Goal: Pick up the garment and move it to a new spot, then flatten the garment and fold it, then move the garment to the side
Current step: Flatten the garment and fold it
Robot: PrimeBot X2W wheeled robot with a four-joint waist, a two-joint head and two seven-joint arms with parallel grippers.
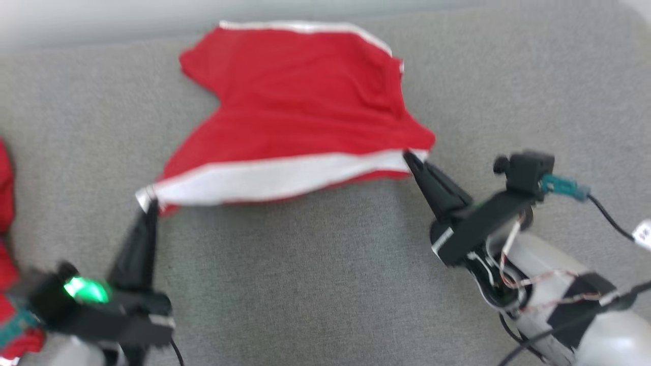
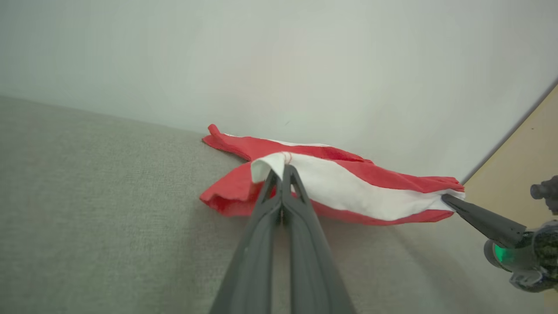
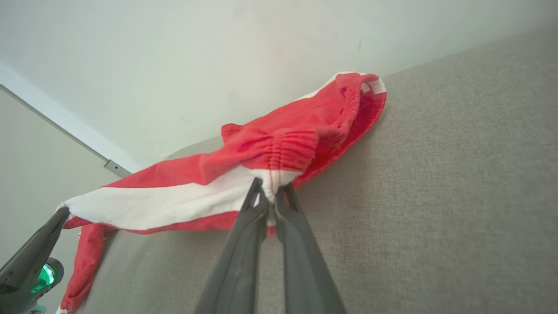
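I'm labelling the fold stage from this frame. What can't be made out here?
- Head view: red cloth at the left edge, cut off by the frame; unidentifiable.
- Head view: white tag at the right edge, cut off and blurred; unreadable.
- All views: underside of the garment, hidden by its own top layer.
- Wrist views: how much fabric the left gripper and right gripper pinch, hidden by their fingers.
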